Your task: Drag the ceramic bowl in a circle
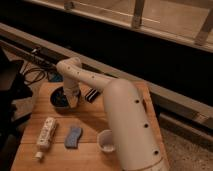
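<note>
The ceramic bowl point(60, 98) is round, dark and glossy with a bluish inside. It sits on the wooden table point(90, 120) near the far left. My white arm reaches over from the right and bends down at the bowl. The gripper point(73, 101) is at the bowl's right rim, its tip down in or against the bowl. The small white cup point(106, 140) stands near the front, next to my arm's base.
A white tube point(45, 136) and a blue sponge point(73, 136) lie at the front left. A dark striped object point(92, 95) lies behind the arm. Cables point(35, 75) and a dark chair point(10, 80) are off the table's left. A ledge runs behind.
</note>
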`<state>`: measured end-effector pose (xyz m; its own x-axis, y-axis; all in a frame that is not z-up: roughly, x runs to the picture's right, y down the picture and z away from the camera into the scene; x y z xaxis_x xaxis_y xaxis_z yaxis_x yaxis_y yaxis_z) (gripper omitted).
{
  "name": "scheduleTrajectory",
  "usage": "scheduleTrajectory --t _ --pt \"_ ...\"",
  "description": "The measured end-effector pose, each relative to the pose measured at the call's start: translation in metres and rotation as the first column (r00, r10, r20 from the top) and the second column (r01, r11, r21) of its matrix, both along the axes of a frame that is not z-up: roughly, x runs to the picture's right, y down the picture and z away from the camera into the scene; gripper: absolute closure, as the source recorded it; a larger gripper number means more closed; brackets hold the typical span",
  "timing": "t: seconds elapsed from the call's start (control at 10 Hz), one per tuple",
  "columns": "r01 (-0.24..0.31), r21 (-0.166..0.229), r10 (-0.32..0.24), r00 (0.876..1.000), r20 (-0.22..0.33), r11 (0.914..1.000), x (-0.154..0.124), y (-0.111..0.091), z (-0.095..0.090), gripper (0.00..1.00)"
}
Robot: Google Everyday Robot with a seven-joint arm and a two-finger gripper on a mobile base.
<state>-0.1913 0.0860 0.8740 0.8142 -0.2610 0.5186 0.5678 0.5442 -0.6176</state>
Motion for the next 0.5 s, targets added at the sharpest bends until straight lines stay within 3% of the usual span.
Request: scheduleTrajectory --t 0.2,0.5 --pt "-0.019 0.031 0.019 1.0 -0.015 0.9993 0.01 -0.016 0.002 1.0" --pt "-0.029 0.056 0.027 0.999 0.022 0.998 -0.006 -0.029 0.012 1.0"
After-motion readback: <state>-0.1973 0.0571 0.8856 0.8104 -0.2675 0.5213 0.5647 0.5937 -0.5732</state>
